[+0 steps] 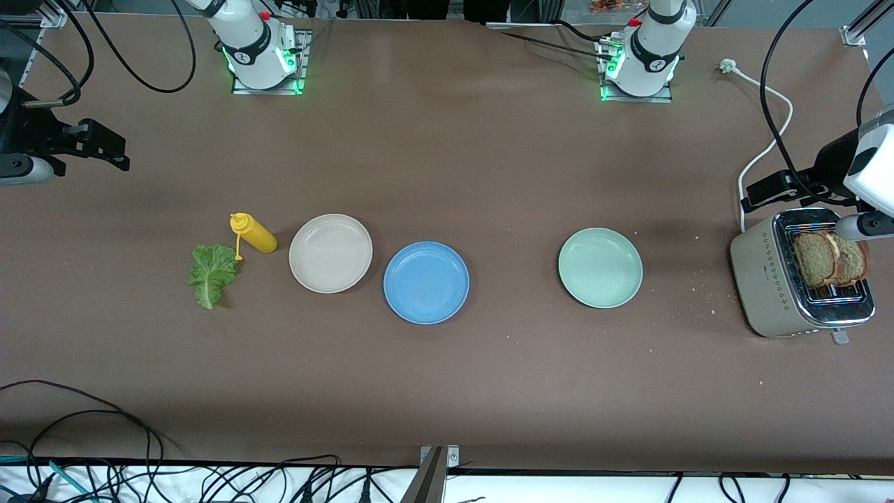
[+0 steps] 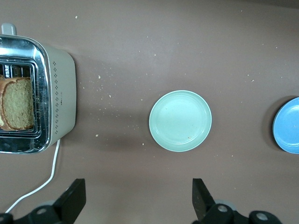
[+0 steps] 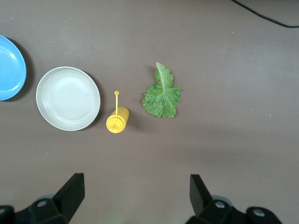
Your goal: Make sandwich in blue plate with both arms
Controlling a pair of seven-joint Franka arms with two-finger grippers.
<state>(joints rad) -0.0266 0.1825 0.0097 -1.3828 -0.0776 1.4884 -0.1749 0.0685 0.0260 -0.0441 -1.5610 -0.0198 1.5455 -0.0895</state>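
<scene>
The blue plate [image 1: 426, 282] sits bare near the middle of the brown desk [image 1: 447, 391], a little nearer the front camera than the beige plate [image 1: 330, 253] just beside it toward the right arm's end. Next along that way stands a yellow squeeze bottle [image 1: 253, 233], its cap dangling on a strap, and then a ruffled lettuce leaf [image 1: 212, 273] lying flat on the desk. Toward the left arm's end, well apart from the blue plate, is a pale mint-green plate [image 1: 600, 267], and at that end a beige toaster [image 1: 768, 279] holds two slices of brown toast [image 1: 827, 260] standing up out of its slots — crumbs are scattered around it. The left gripper [image 2: 139, 200] hangs over the desk by the toaster, fingers spread wide and holding nothing; the right gripper [image 3: 135, 198] waits over its own end of the desk, likewise released and empty.
</scene>
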